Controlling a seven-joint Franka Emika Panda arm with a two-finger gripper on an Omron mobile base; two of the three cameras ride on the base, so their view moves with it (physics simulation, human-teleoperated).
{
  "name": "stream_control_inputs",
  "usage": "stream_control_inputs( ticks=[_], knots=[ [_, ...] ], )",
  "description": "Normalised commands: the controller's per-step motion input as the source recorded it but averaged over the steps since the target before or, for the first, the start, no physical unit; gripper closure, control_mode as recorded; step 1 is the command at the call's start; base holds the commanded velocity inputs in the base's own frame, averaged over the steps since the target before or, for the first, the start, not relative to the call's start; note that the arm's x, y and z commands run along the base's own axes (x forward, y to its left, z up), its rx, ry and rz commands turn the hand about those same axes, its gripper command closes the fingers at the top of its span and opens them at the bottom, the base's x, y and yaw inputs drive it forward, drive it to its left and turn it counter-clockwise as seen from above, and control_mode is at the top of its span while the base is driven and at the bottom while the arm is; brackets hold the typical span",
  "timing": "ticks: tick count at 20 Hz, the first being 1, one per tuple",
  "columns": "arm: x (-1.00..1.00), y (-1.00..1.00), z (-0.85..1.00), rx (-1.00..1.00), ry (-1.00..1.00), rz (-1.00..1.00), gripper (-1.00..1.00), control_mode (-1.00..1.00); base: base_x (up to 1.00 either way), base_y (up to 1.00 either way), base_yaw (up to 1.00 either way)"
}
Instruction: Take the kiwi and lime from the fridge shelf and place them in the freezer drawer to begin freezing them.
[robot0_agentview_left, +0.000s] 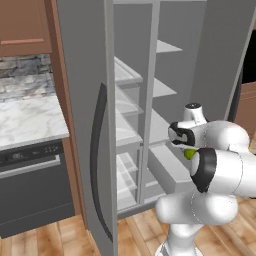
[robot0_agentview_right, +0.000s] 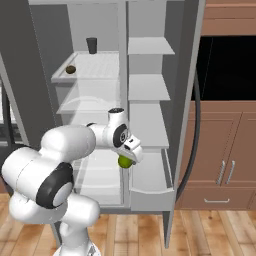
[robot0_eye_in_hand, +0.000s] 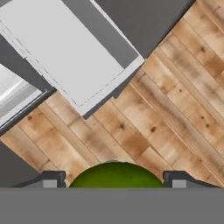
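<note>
My gripper is shut on the lime, a round green ball that hangs over the floor in front of the freezer drawer. The drawer is a pale grey box pulled out at the bottom of the right fridge compartment. In the hand view the lime sits between the two fingertips, with the drawer and wood floor below. From the left base view the lime peeks out beside the wrist. The kiwi, a dark oval, lies on the upper left fridge shelf.
A dark cup stands at the back of the same shelf. Both fridge doors stand open on either side. A marble counter over a dishwasher lies to the left, wooden cabinets to the right.
</note>
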Motion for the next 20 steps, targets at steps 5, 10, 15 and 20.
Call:
stream_control_inputs(
  ticks=[5, 10, 15, 20],
  knots=[
    [0.14, -0.25, -0.48, 0.12, 0.06, -0.03, 1.0, -1.0, 0.0, 0.0, 0.0],
    [0.21, -0.05, -0.62, 0.17, 0.02, -0.05, 1.0, -1.0, 0.0, 0.0, 0.0],
    [0.47, -0.13, -0.33, 0.05, 0.0, -0.03, 1.0, -1.0, 0.0, 0.0, 0.0],
    [0.52, -0.09, -0.26, -0.04, 0.0, 0.0, 1.0, -1.0, 0.0, 0.0, 0.0]
  ],
)
